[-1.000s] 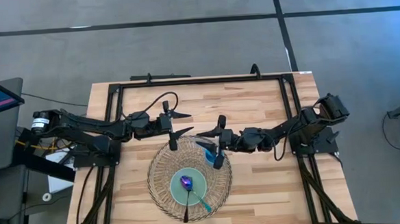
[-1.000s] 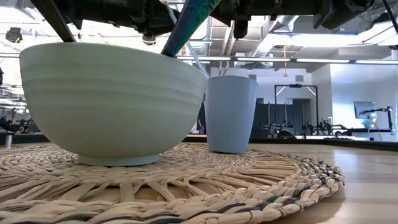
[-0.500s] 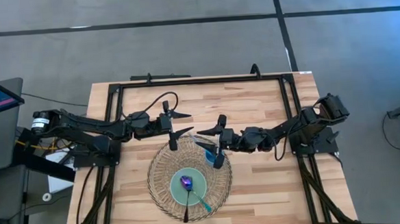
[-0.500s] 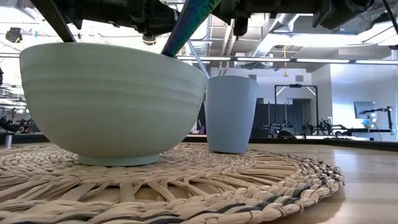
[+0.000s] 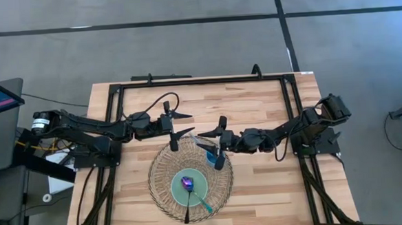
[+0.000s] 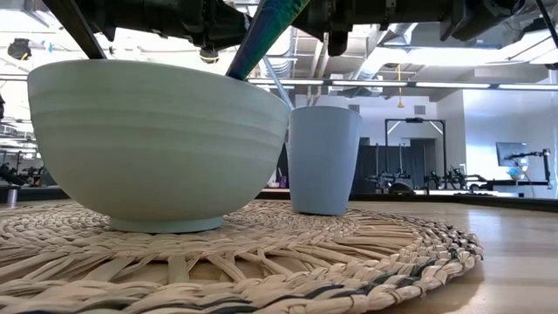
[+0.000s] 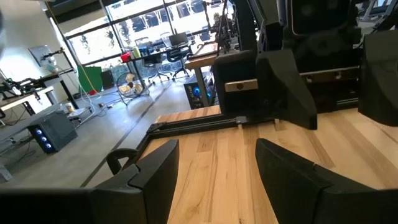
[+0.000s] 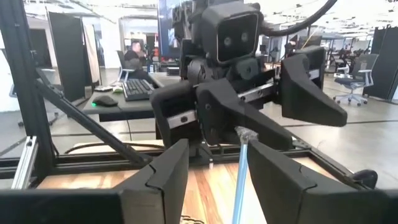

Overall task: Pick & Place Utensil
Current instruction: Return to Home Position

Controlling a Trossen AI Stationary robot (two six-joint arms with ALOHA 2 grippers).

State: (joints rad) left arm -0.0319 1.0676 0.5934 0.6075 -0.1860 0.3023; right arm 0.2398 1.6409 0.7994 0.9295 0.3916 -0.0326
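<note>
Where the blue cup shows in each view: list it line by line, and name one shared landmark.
High view: blue cup at the upper right of the woven mat, under the right end effector.
Low view: blue cup just right of centre, beside the green bowl.
Left wrist view: not in it.
Right wrist view: cup not in it; only the straw shows.
Shared landmark: the green bowl, in the high and low views.

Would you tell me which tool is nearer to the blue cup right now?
The right. The right tool hangs open just beside the blue cup; the left tool hovers open farther away, up and left of the cup in the high view.
</note>
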